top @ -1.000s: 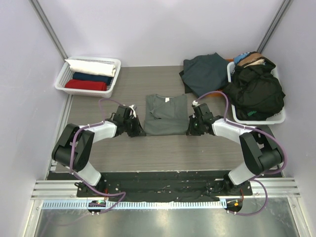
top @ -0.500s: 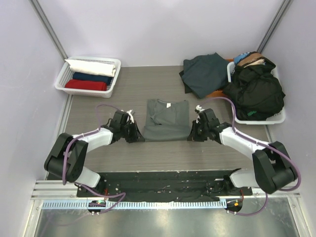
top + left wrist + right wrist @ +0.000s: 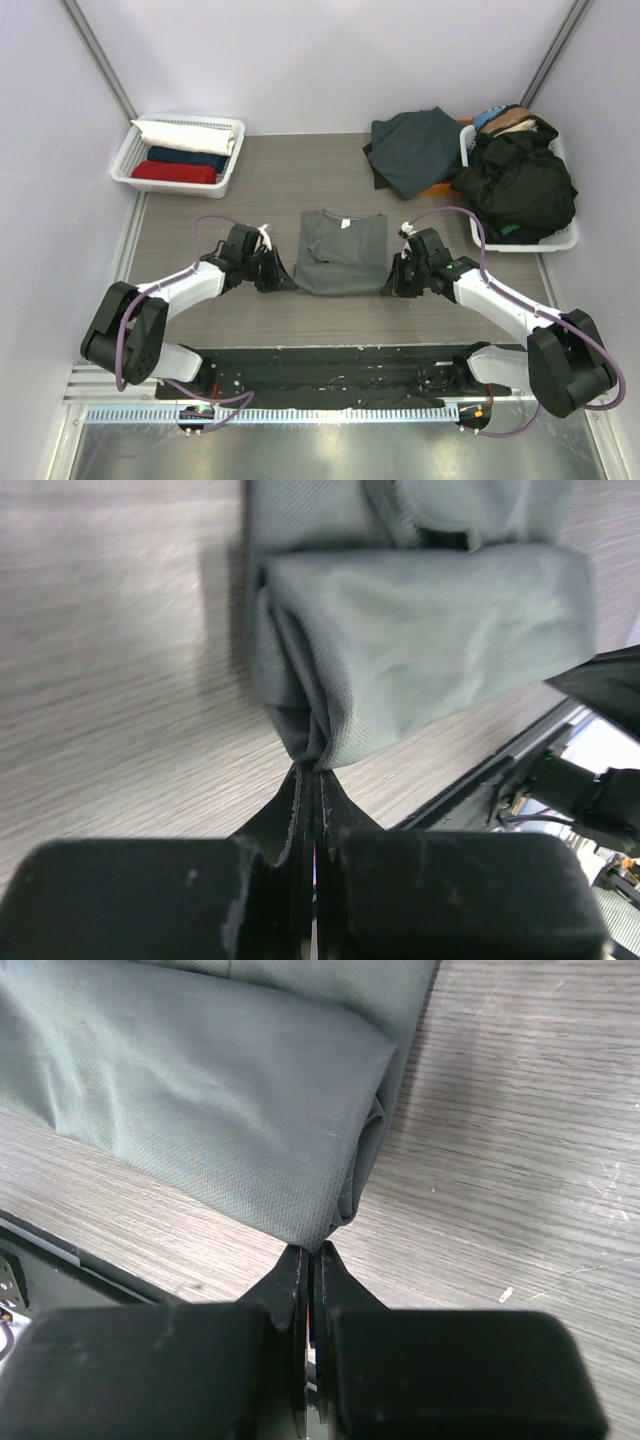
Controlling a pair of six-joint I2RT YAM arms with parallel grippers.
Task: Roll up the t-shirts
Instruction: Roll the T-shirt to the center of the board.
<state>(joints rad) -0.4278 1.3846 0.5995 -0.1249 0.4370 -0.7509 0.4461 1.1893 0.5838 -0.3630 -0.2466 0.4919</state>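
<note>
At mid-table (image 3: 260,190), collar away from the arms: shirt (image 3: 340,245), grey-green, near edge doubled into a thick band. Nipped at the band's left corner by left hand (image 3: 284,279), at the right corner by right hand (image 3: 388,284), both closed down thin on cloth in the wrist views. Judged early in this roll. Best done by lifting both corners level and together, then turning the band over toward the collar. Band taut, low; the flat part dragging along, no skew.
</note>
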